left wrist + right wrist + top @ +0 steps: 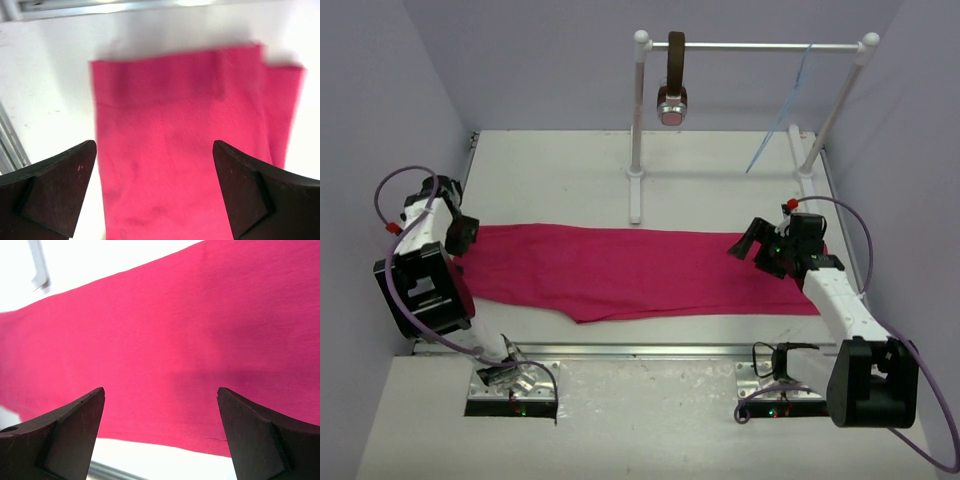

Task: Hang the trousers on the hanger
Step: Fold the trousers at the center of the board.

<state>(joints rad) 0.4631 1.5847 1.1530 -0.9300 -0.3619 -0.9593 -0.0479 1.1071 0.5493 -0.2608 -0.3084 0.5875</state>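
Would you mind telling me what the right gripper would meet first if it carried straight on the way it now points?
Most likely the trousers: seen from the open right gripper, the fabric fills the view ahead, though the depth is unclear.

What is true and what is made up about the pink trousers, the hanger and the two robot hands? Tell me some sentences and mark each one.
1. The trousers lie spread out on the table. True.
2. The hanger lies on the table next to the trousers. False: it hangs from the rail at the back.
3. The left gripper is open, with the trousers in view between its fingers. True.
4. The right gripper is shut on the trousers. False: it is open and holds nothing.
5. A brown strap hangs from the rail. True.
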